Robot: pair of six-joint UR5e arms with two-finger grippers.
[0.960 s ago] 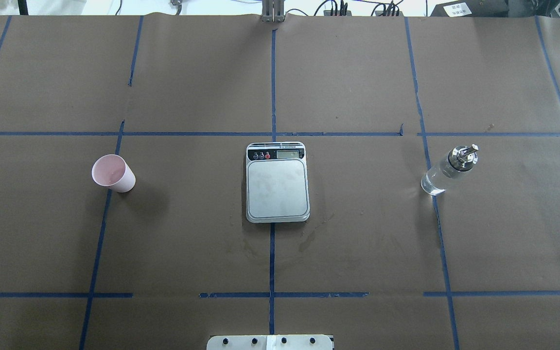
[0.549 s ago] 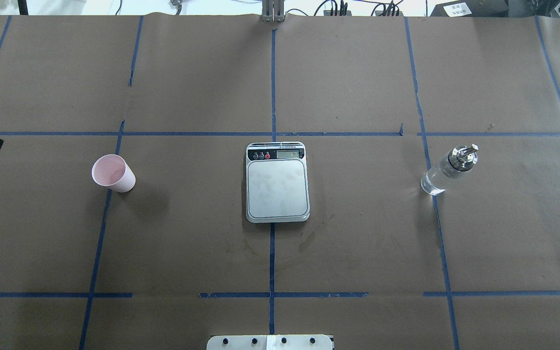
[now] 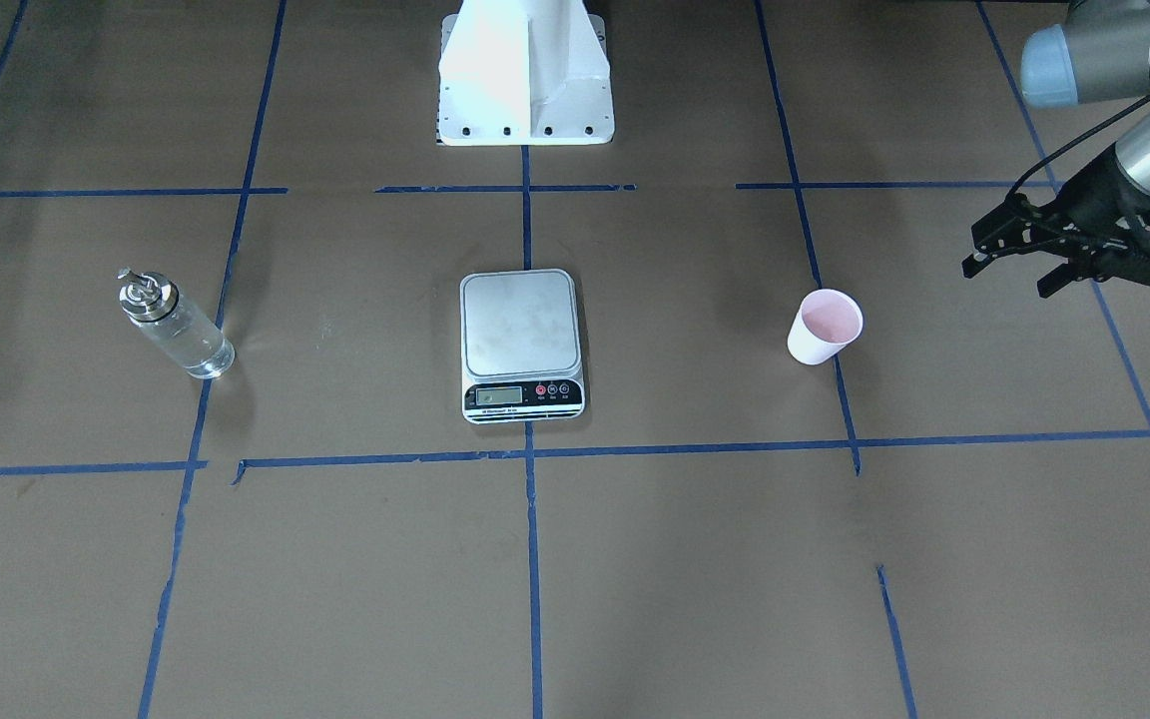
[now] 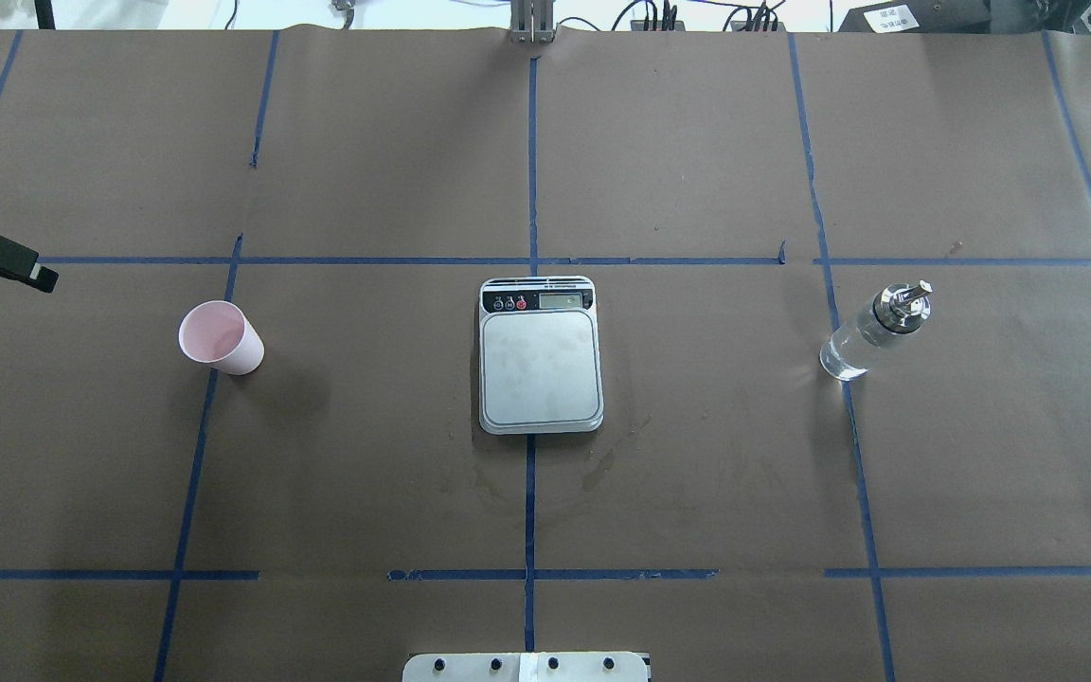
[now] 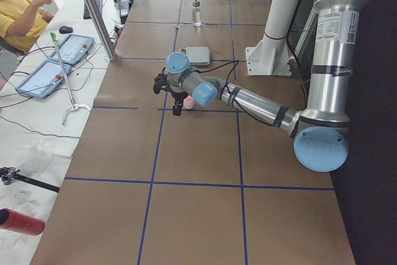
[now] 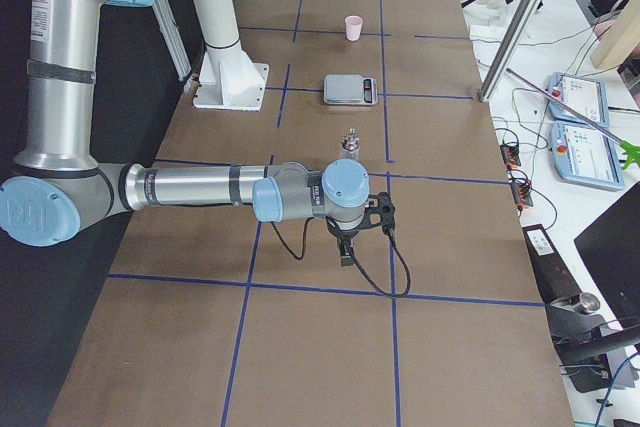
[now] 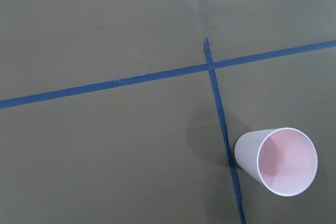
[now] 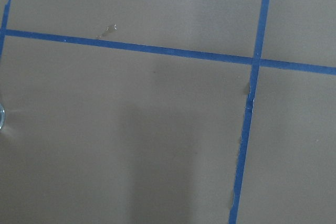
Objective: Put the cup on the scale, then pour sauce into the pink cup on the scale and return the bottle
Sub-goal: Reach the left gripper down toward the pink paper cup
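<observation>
The pale pink cup (image 4: 221, 337) stands upright on the table, left of the scale (image 4: 539, 365), whose steel plate is bare. The cup also shows at the lower right of the left wrist view (image 7: 276, 160). The clear glass bottle (image 4: 872, 332) with its silver cap stands right of the scale; its clear liquid is barely visible. My left gripper (image 3: 1009, 273) is open and empty, above the table and well off to the outer side of the cup (image 3: 825, 327). My right gripper (image 6: 350, 237) shows only in the exterior right view, near the bottle (image 6: 351, 145); it is open.
Brown paper with blue tape lines covers the table. The robot's white base (image 3: 525, 75) stands at the near edge in front of the scale (image 3: 520, 325). Faint damp stains (image 4: 545, 474) mark the paper in front of the scale. An operator's table with control panels (image 5: 49, 66) lies beyond the far edge.
My left gripper has come into the overhead view from the left edge and moved right, towards the cup. Cup, scale and bottle have not moved.
</observation>
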